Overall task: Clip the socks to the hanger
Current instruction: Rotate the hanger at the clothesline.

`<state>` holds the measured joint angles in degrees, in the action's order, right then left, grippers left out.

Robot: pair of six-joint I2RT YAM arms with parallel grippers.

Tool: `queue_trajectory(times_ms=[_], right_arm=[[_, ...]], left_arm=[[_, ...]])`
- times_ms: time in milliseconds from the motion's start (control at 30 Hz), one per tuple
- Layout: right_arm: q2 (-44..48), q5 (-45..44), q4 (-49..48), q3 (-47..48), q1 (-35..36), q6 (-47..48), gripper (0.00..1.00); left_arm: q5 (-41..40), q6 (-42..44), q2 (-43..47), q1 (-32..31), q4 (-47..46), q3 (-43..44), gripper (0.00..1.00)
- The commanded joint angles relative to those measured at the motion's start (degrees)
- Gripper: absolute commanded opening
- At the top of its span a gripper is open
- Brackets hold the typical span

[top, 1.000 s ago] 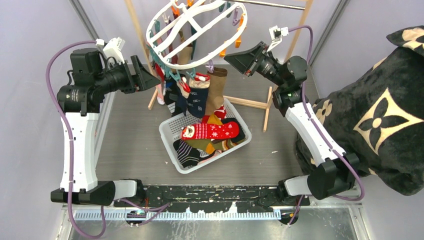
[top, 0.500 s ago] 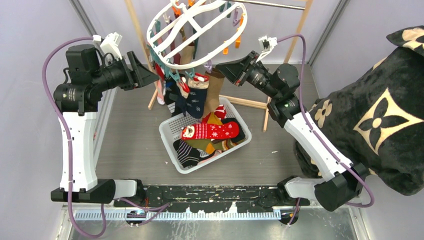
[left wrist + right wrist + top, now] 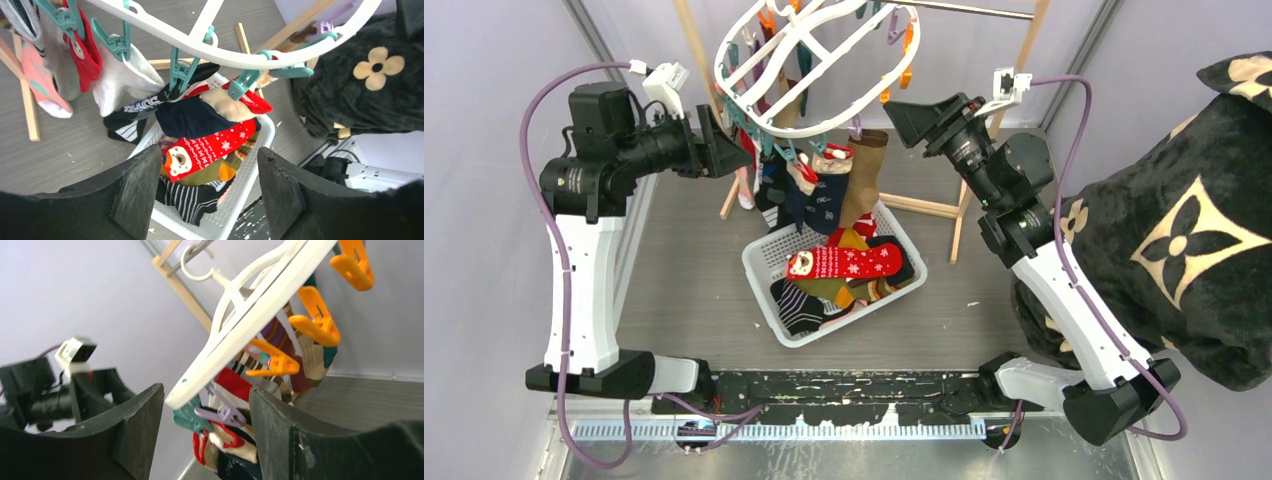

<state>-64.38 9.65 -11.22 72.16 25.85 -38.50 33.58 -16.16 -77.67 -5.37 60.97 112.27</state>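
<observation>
Now draws right gripper (image 3: 902, 112) back from the hanger (image 3: 250, 317), jaws parted, empty; leaves tan sock (image 3: 864, 180) pegged at its near rim. Keeps left gripper (image 3: 729, 150) open, empty, alongside. Suggests one sock done, orange pegs next.

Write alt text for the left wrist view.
Socks hang from teal pegs on a white hanger arcing across the top. Below, a white basket holds more, framed by the open left gripper; a black blanket lies at right.
</observation>
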Motion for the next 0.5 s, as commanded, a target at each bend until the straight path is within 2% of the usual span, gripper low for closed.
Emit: queue_trajectory(times_ms=[0,167,300,467], right_arm=[[-2.36,-8.71,4.54,7.90,1.00,-3.83,0.66],[-6.17,-14.05,6.95,12.90,1.09,-4.82,0.64],[-9.76,-16.78,11.61,18.44,1.13,-5.66,0.58],[-11.41,-17.71,12.86,20.97,1.13,-7.22,0.58]], left_arm=[[-1.07,9.39,4.08,-1.42,0.72,0.76,0.71],[-2.87,15.25,5.90,-3.66,2.61,-0.72,0.73],[-4.27,17.33,8.01,-4.04,1.50,-3.85,0.73],[-4.91,17.75,9.62,-4.19,0.90,-6.85,0.73]])
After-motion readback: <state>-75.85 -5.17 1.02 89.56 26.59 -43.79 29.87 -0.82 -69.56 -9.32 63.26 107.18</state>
